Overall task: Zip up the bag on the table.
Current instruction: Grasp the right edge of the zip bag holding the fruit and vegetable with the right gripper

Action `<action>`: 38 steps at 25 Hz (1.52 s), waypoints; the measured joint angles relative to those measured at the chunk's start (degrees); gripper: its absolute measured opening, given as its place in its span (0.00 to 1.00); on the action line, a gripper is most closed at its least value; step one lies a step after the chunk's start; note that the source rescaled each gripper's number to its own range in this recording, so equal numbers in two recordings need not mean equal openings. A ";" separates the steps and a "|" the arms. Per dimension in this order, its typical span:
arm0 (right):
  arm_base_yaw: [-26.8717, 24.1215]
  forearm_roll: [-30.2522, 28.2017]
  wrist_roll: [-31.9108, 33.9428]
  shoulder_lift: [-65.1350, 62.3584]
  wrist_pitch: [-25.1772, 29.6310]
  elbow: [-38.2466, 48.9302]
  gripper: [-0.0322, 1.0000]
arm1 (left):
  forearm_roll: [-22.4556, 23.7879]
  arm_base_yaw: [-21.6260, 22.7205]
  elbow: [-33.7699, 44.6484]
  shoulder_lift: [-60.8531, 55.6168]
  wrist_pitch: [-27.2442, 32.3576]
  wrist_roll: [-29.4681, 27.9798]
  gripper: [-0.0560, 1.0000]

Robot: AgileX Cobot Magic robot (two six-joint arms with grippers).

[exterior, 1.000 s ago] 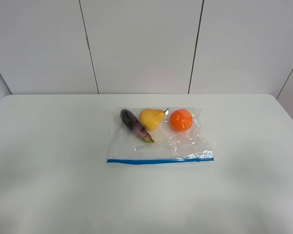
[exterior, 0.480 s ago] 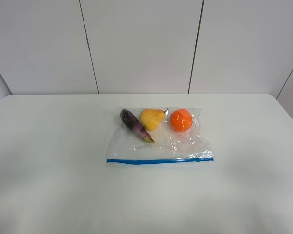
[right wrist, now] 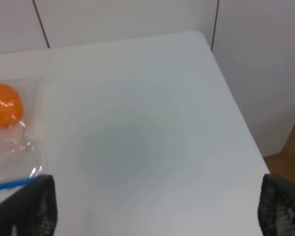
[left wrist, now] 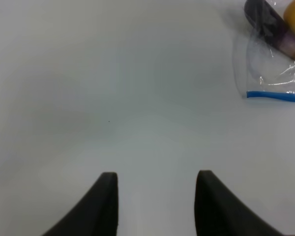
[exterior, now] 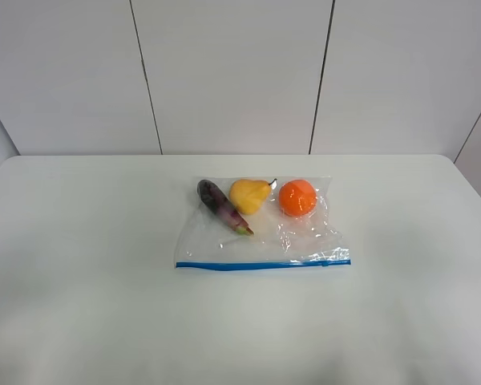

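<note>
Clear plastic bag lies flat on the white desk, approx. mid-desk, a bit toward the far edge & slightly right of centre in the high view. Its blue zip strip runs along the near edge, end to end. The strip dips slightly nr its left end, & the film bunches up by its right end. Can't tell whether the strip is sealed.

Inside the bag, 3 items sit in a row along the far side, away from the strip:
- Purple eggplant at left, lying diagonal w/ its greenish stem end toward the strip.
- Yellow pear in the middle, stalk pointing toward the orange.
- Orange at right, just apart from the pear.

Eggplant & pear touch or nearly so. Film btwn fruit & strip is crinkled, most of all nr the orange.

In its wrist view the left tool has two dark fingers apart w/ bare desk btwn them, gripping nothing. The bag's corner w/ the strip end, the eggplant & a bit of pear show in that view, well apart from the fingers.

The right tool has its fingers spread very wide, only bare desk btwn them, nr the desk's right end. The orange & the strip's other end show at the edge of its view, the strip end just past one finger's edge.

White wall panels w/ dark seams stand behind the desk.
</note>
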 joint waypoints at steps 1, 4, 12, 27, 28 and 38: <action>0.00 -0.39 0.00 2.34 -1.33 -0.79 0.89 | 0.00 0.00 0.00 0.00 0.00 0.00 0.56; 0.00 -1.41 0.00 9.12 -4.82 -3.01 0.89 | 0.00 0.00 0.00 0.00 0.00 0.00 0.56; 0.00 -2.75 0.30 25.40 -12.36 -7.15 0.89 | 0.00 0.00 0.00 0.00 0.00 0.00 0.56; 0.00 -18.00 0.62 47.16 -20.73 -7.94 0.89 | 0.00 0.00 0.00 0.00 0.00 0.38 0.56; 0.00 -18.07 0.93 48.33 -21.63 -7.94 0.88 | 0.00 0.00 0.00 0.00 0.00 0.38 0.56; 0.00 -6.66 10.31 60.69 -32.06 -7.99 0.81 | 0.00 0.00 0.00 0.00 0.00 0.42 0.56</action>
